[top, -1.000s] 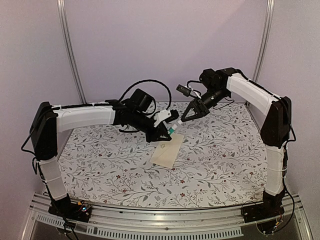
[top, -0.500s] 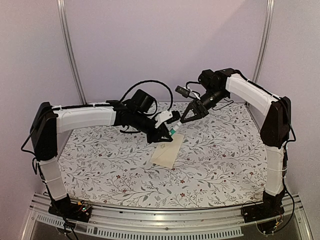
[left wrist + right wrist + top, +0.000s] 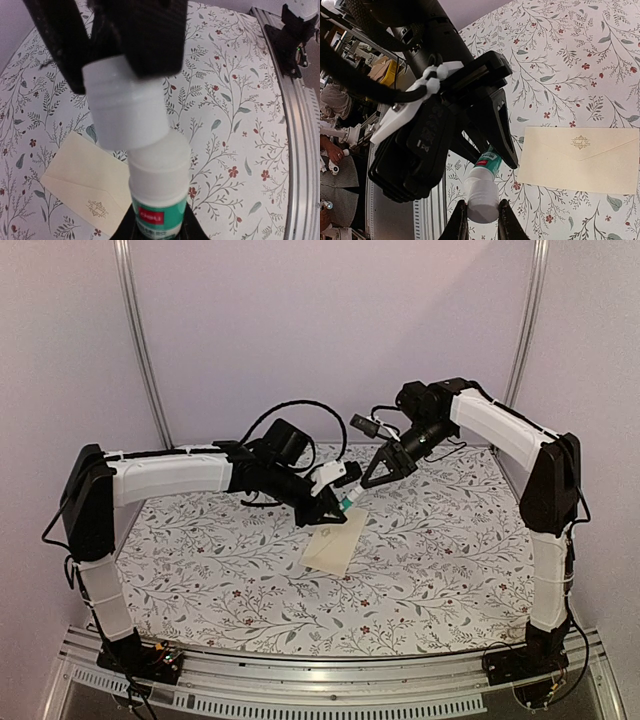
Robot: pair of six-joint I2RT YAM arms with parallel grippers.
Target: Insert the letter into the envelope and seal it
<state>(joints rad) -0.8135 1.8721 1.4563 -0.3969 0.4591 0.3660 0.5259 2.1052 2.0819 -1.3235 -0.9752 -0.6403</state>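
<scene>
The cream envelope (image 3: 336, 540) lies flat on the floral table, flap side up with a small printed mark; it also shows in the left wrist view (image 3: 85, 185) and the right wrist view (image 3: 580, 160). The letter is out of view. My left gripper (image 3: 336, 504) is shut on a green-labelled glue stick (image 3: 160, 200) and holds it above the envelope's far end. My right gripper (image 3: 480, 222) is shut on the stick's white cap (image 3: 482, 200), which sits tilted at the stick's tip (image 3: 127, 107). I cannot tell whether the cap is fully off.
The floral tablecloth (image 3: 450, 540) covers the table. A metal rail (image 3: 330, 665) runs along the near edge. The two grippers meet above the middle back of the table, over the envelope's upper corner.
The right gripper has shifted slightly to the left, toward the left gripper. The left arm, glue stick and envelope have barely moved.
</scene>
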